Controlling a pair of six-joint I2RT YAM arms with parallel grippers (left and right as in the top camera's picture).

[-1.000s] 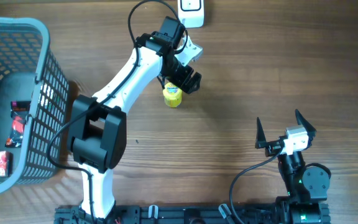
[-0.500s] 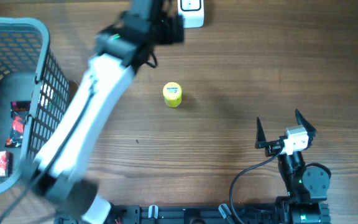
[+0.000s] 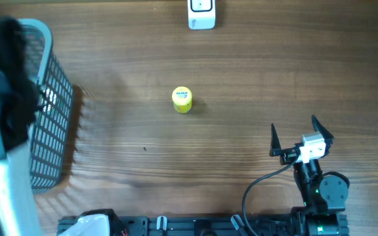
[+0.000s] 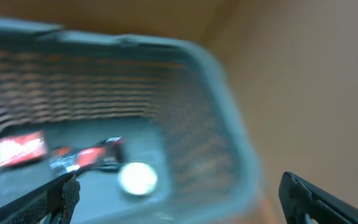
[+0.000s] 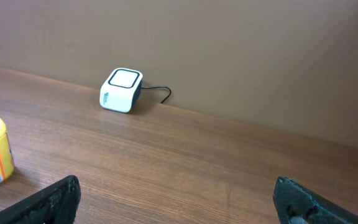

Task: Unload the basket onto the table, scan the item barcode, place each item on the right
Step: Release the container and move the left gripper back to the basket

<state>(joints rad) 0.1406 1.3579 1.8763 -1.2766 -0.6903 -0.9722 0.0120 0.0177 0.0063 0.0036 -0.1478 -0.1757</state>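
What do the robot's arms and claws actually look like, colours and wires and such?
The right arm is mostly black, with a white block at the wrist and a black cable looping down to its base. The right gripper has two black, pointed fingers. The left arm, blurred here, looks white with a black section; the left gripper has dark fingers too.

A worktop (image 3: 241, 78) of brown wood, with long visible grain and a smooth, low-sheen finish. On it are a small yellow container (image 3: 182, 99), which looks like smooth plastic with a printed paper-like label, and a white scanner box (image 3: 201, 14) of smooth, faintly glossy plastic. A grey-blue basket (image 3: 56, 124) is moulded plastic lattice with a smooth solid rim, and the right gripper (image 3: 293, 124) has matt black plastic jaws, a white plastic body and a smooth black cable (image 3: 261, 183).
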